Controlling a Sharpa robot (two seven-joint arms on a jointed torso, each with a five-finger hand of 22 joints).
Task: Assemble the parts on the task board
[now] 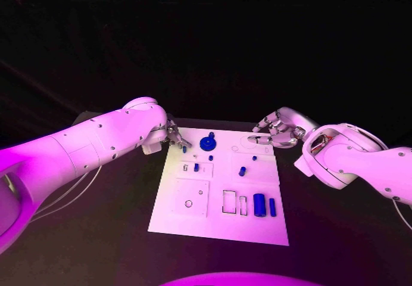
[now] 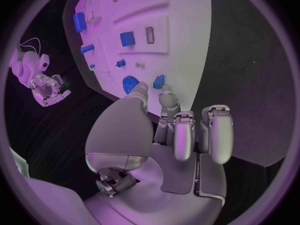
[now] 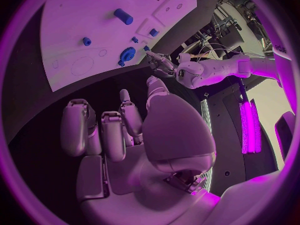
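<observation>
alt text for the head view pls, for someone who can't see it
A white task board lies on a black table with small blue parts scattered on it. The left hand reaches to its far left corner, the right hand hovers at its far right corner, holding nothing.

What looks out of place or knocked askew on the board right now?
Nothing stands out. The board lies flat on the table with its blue parts in place, including the gear and the cylinder. The left hand is at the far left corner; the right hand hovers at the far right corner.
</observation>
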